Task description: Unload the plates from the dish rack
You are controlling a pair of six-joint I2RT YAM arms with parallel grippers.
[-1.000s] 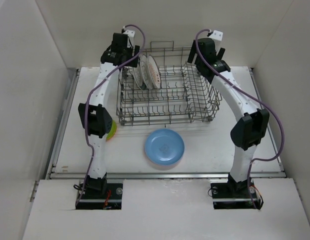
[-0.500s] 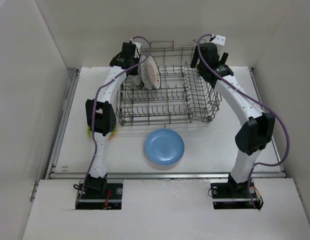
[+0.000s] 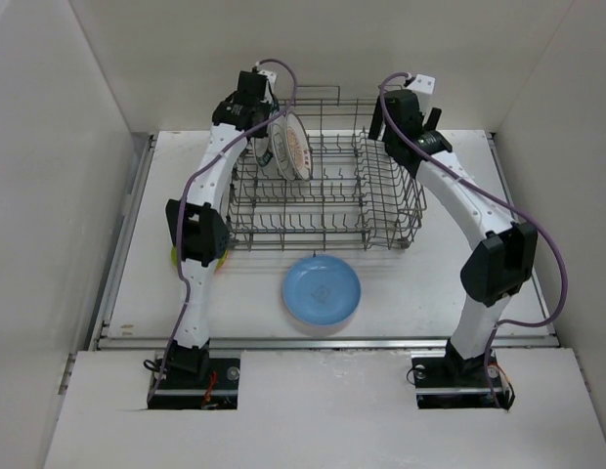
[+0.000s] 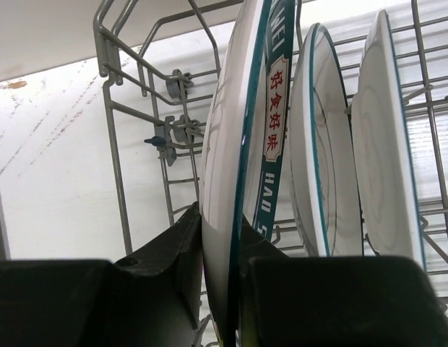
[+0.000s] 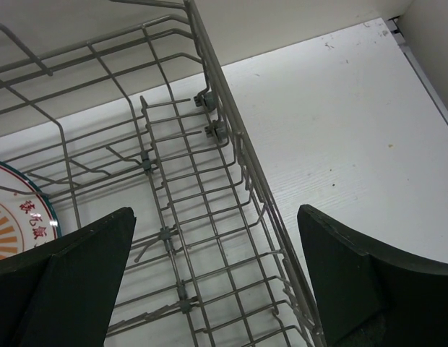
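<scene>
Three white plates stand upright in the back left of the grey wire dish rack (image 3: pixel 327 210). My left gripper (image 4: pixel 222 289) is shut on the rim of the leftmost plate (image 4: pixel 242 137), white with a teal lettered rim. Two more white plates (image 4: pixel 318 144) (image 4: pixel 379 152) stand to its right. In the top view that left gripper (image 3: pixel 272 142) sits above the standing plates (image 3: pixel 291 149). My right gripper (image 5: pixel 217 275) is open over the rack's empty right side (image 5: pixel 209 217), holding nothing. An orange-patterned plate edge (image 5: pixel 14 217) shows at the far left of that view.
A light blue plate (image 3: pixel 322 286) lies flat on the table in front of the rack. A lime-green plate (image 3: pixel 221 259) peeks out from behind my left arm's elbow. White walls close in the table on the left, right and back.
My left gripper moved in over the plates and closed on the rim of the leftmost one. My right arm shifted slightly toward the front above the rack and stayed open.
</scene>
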